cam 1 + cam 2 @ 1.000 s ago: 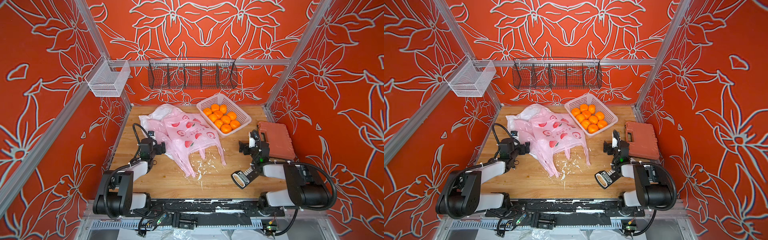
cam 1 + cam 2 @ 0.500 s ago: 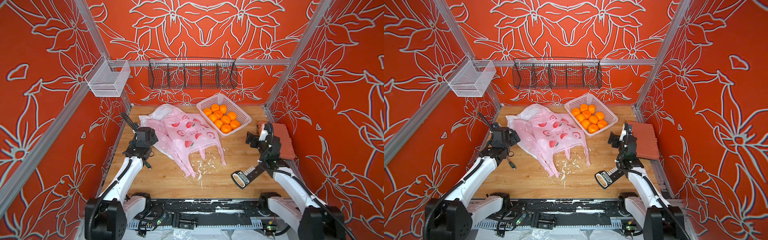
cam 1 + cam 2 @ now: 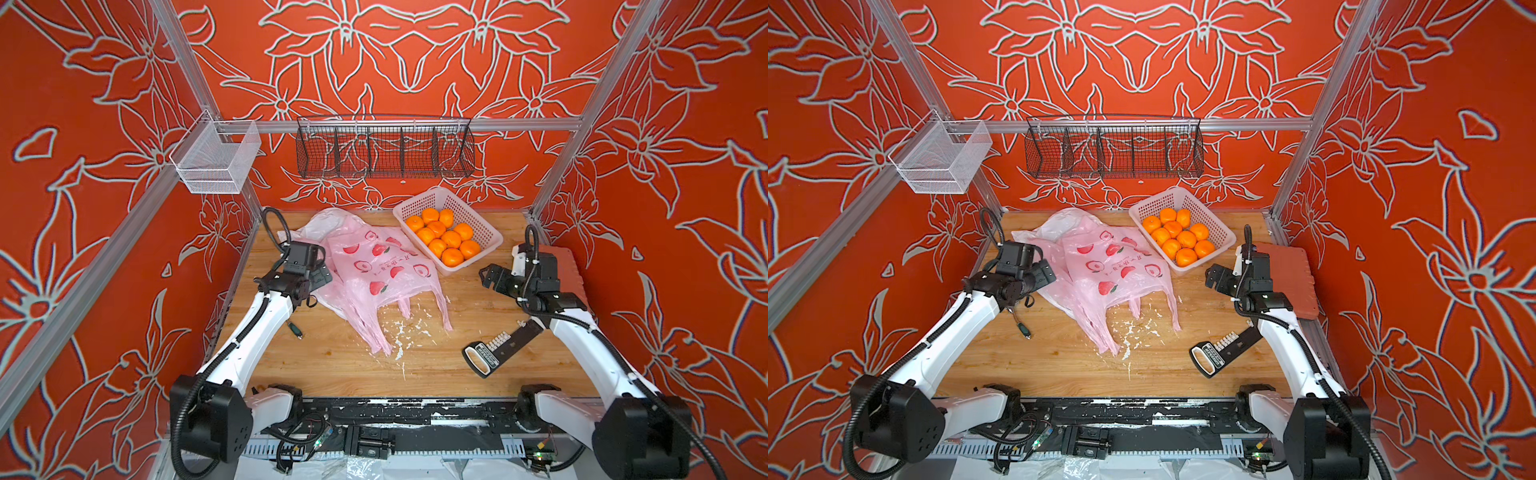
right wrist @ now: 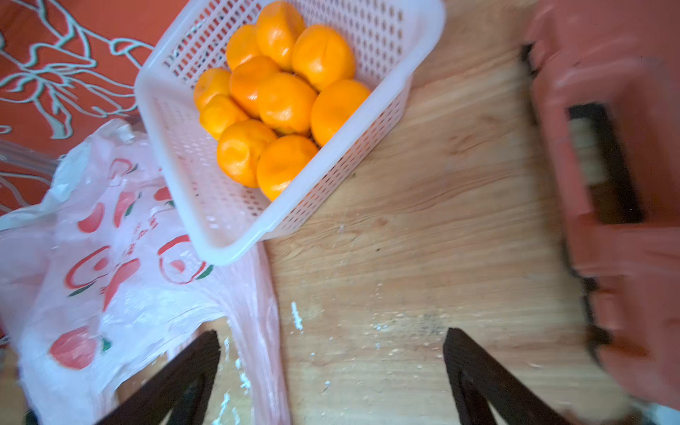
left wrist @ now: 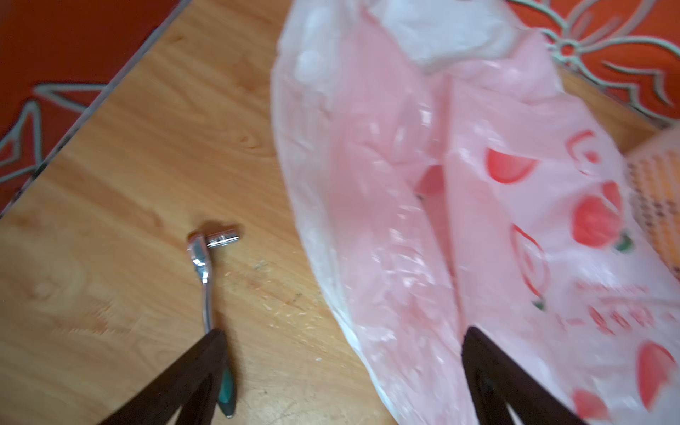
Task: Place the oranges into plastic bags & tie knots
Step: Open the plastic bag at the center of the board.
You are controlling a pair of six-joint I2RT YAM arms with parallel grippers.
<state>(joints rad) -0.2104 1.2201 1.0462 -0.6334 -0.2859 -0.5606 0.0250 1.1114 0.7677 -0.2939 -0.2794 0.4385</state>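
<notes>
Several oranges (image 3: 444, 239) (image 3: 1179, 239) (image 4: 279, 99) fill a pale pink perforated basket (image 3: 482, 224) at the back right. The plastic bags lie flat in a pile left of it: pink peach-print ones (image 3: 382, 270) (image 3: 1113, 270) (image 5: 478, 220) (image 4: 110, 276) over a white one (image 3: 328, 216). Their handle straps trail loose toward the front, and no knots are in view. My left gripper (image 3: 322, 276) (image 3: 1046, 272) (image 5: 340, 342) hovers open at the pile's left edge. My right gripper (image 3: 492, 278) (image 3: 1217, 278) (image 4: 331, 342) hangs open over bare wood, in front of the basket.
A ratchet wrench (image 3: 295, 330) (image 5: 206, 279) lies left of the bags. A black bit holder (image 3: 494, 351) lies front right, and a red-brown case (image 3: 569, 270) (image 4: 625, 184) is against the right wall. White crumbs (image 3: 403, 332) dot the wood. Wire baskets (image 3: 384, 145) hang on the back wall.
Both arms have unfolded and reached forward. The left gripper has come up to the bags' left edge, the right toward the gap between basket and case. Both stay open.
</notes>
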